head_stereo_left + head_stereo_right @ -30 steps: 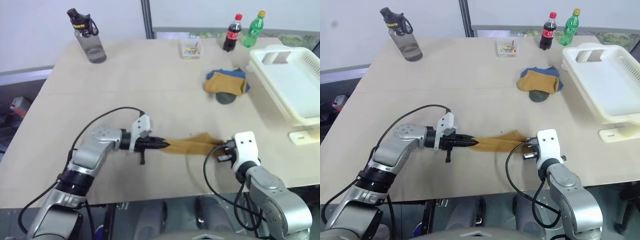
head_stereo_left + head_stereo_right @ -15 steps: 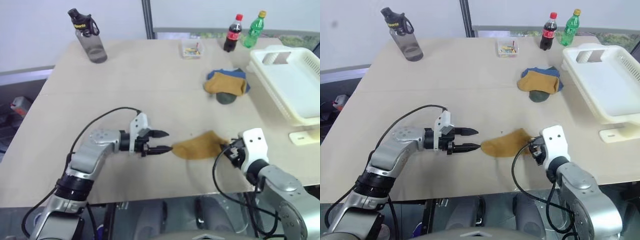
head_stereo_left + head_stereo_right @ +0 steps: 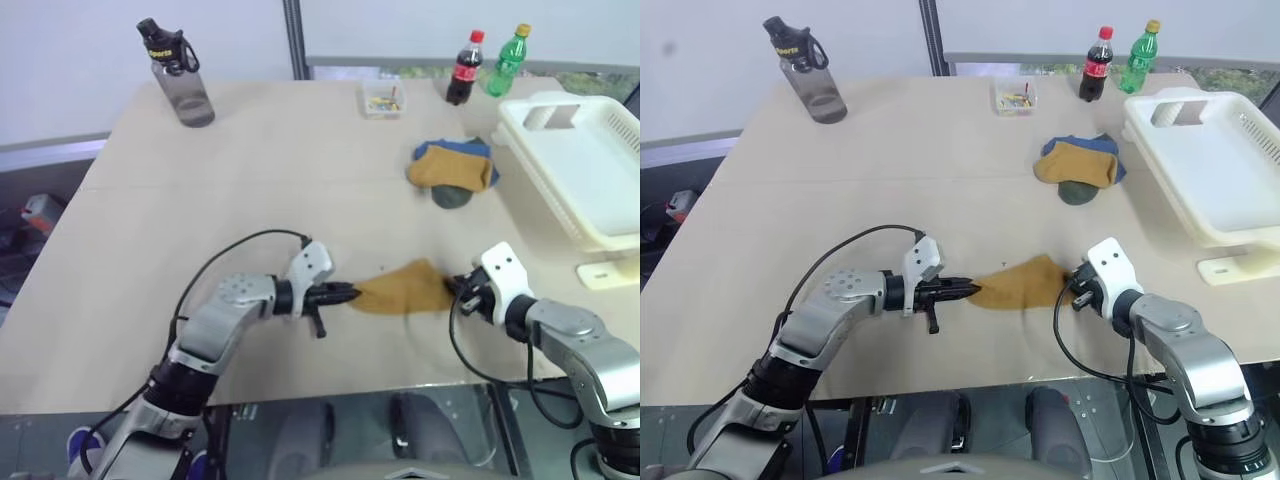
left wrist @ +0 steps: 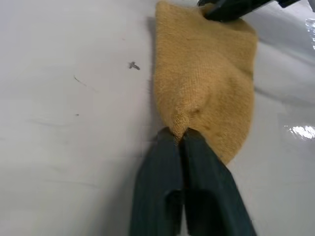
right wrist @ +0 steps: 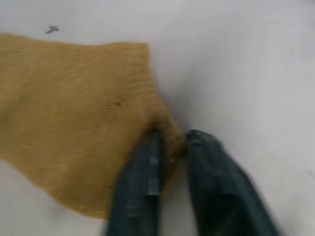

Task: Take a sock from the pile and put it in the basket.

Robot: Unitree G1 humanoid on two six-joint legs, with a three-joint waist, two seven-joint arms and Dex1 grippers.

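Note:
A mustard-yellow sock (image 3: 405, 287) lies flat on the tan table near the front edge, between my two arms. My left gripper (image 3: 348, 294) is shut on its left end; the left wrist view shows the two dark fingers (image 4: 167, 147) pinching a fold of the knit. At the sock's right end, my right gripper (image 3: 453, 289) is closing on the edge, with the knit (image 5: 74, 123) between its fingertips. The pile (image 3: 452, 170) of mustard, blue and dark grey socks sits further back on the right. The white slotted basket (image 3: 600, 235) stands at the table's right edge.
A grey water bottle (image 3: 177, 72) stands at the back left. At the back are a small clear box (image 3: 383, 99), a cola bottle (image 3: 462, 66) and a green bottle (image 3: 508, 59). A small white piece (image 3: 607, 272) lies beside the basket's near corner.
Both grippers let go of the stretched sock, which bunched up on the table, then moved in, the left shutting on its end again and the right now closing on the other.

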